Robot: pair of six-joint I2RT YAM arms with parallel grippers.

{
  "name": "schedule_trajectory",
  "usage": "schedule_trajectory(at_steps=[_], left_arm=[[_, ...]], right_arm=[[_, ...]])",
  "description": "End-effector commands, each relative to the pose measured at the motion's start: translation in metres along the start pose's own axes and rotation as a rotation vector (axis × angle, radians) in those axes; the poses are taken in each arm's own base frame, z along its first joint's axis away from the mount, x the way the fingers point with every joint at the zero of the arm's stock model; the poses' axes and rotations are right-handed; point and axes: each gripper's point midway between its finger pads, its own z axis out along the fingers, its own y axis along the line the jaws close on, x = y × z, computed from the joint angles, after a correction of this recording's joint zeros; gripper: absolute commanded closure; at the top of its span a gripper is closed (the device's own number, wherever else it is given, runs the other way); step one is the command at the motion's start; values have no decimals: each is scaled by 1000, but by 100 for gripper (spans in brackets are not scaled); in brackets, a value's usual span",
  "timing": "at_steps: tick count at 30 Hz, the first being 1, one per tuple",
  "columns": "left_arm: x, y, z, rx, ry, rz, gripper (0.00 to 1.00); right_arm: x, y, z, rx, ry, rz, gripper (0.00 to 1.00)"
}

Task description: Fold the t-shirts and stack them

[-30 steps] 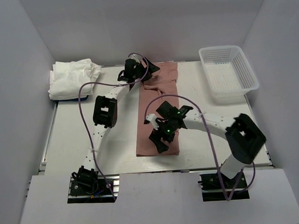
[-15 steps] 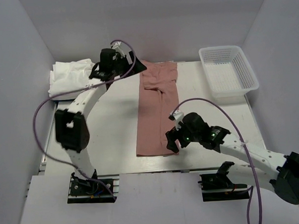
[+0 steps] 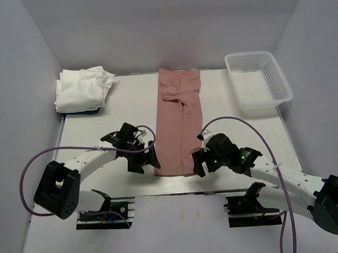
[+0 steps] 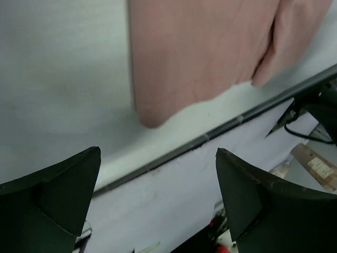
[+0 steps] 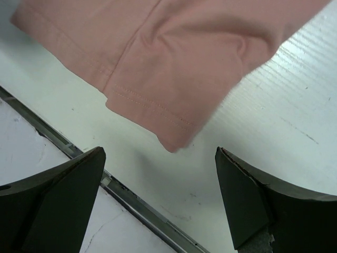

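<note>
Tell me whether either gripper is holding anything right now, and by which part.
Nothing is held. The left gripper and right gripper are open, each beside a near corner of the pink t-shirt.

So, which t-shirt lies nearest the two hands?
The pink t-shirt, a long strip in the middle; the white t-shirts sit piled in the far left corner.

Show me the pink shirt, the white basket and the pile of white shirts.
pink shirt (image 3: pixel 178 134), top view, middle of cloth
white basket (image 3: pixel 249 55), top view, far rim
white shirts (image 3: pixel 80 88), top view, top of pile
</note>
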Motion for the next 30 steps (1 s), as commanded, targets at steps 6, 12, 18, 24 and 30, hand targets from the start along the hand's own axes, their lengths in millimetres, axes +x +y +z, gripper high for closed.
schedule_trajectory(at_steps=[6, 12, 18, 24, 30], left_arm=[[38, 3, 10, -68, 115, 0, 7], [21, 5, 29, -112, 90, 33, 14], [12, 0, 40, -115, 85, 53, 27], [13, 3, 47, -130, 92, 46, 59], [2, -12, 45, -112, 75, 56, 85]], right_arm=[[22, -5, 8, 32, 90, 67, 10], [40, -6, 16, 32, 159, 79, 11], [39, -10, 29, 48, 170, 75, 24], [38, -7, 38, 25, 207, 41, 46], [31, 4, 40, -42, 213, 1, 95]])
